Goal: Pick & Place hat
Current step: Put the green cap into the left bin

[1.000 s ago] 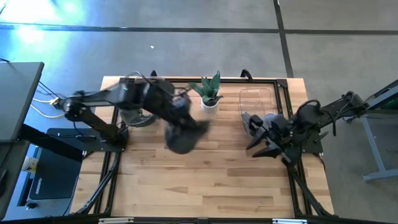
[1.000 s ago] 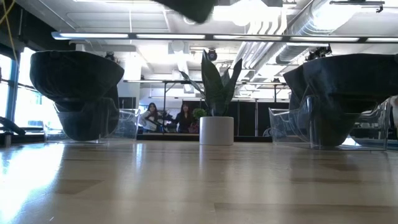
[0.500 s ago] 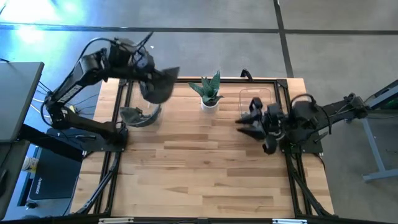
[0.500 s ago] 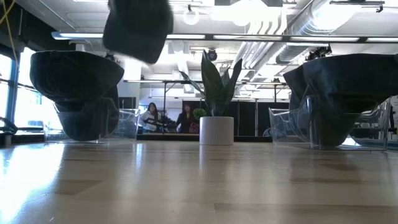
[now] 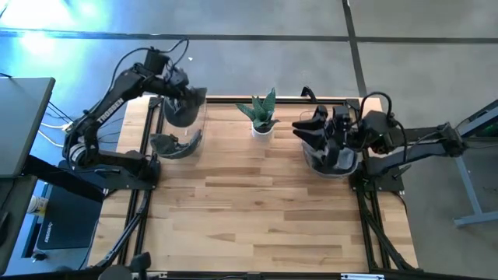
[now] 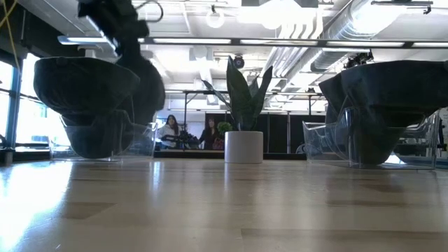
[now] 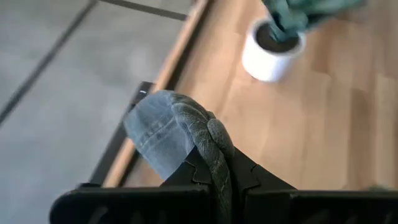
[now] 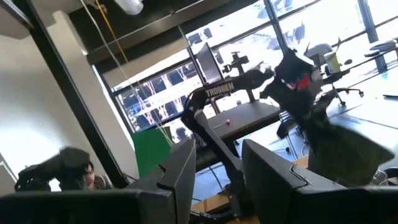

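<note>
Dark fingers of the left gripper point(image 7: 214, 174) clamp the thick rolled brim of a grey hat point(image 5: 183, 109), its denim-like cloth point(image 7: 158, 134) bunched out ahead of the jaws in the left wrist view. From above, that gripper hangs at the far left part of the wooden table point(image 5: 257, 210), the hat dangling over a clear stand point(image 5: 177, 144) with another dark hat point(image 6: 80, 87) on it. In the low view the carried hat shows as a dark mass just beside that stand. A white pot point(image 5: 262, 130) with a green plant point(image 6: 245, 94) stands at the table's far middle. The right gripper point(image 5: 311, 131) is raised over the far right part of the table, its fingers point(image 8: 180, 171) parted with nothing between them, above a second clear stand point(image 5: 331, 159) bearing a dark hat point(image 6: 385, 98). Two people point(image 6: 187, 131) sit in the room beyond.
</note>
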Robot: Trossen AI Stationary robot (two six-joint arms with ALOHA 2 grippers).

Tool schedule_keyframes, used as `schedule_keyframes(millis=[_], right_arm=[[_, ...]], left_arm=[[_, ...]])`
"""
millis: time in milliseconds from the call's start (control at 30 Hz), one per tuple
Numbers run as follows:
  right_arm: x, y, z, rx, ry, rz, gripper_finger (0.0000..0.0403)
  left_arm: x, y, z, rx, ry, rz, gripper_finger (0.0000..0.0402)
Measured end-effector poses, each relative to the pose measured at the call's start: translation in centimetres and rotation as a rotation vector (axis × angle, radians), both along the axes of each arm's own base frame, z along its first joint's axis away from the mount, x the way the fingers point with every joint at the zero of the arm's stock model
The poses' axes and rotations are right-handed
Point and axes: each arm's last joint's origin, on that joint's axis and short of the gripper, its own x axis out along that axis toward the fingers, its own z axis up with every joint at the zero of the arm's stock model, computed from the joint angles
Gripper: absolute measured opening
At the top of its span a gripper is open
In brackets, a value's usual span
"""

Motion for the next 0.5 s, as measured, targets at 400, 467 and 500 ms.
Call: schedule_keyframes(millis=[400, 467, 500], right_arm=[[0.0, -1.7, 0.0, -0.024, 0.005, -0.088, 0.0128], [0.0, -2.1, 0.0, -0.028, 0.007, -0.088, 0.0128], [0.1, -2.3, -0.1, -0.030, 0.011, -0.092, 0.0128]], left_arm=[[-1.3, -2.2, -3.5, -0.200, 0.078, -0.190, 0.0000], [-1.5, -2.5, -3.7, -0.227, 0.117, -0.177, 0.0002], [-1.6, -2.7, -3.8, -0.247, 0.135, -0.167, 0.0005]])
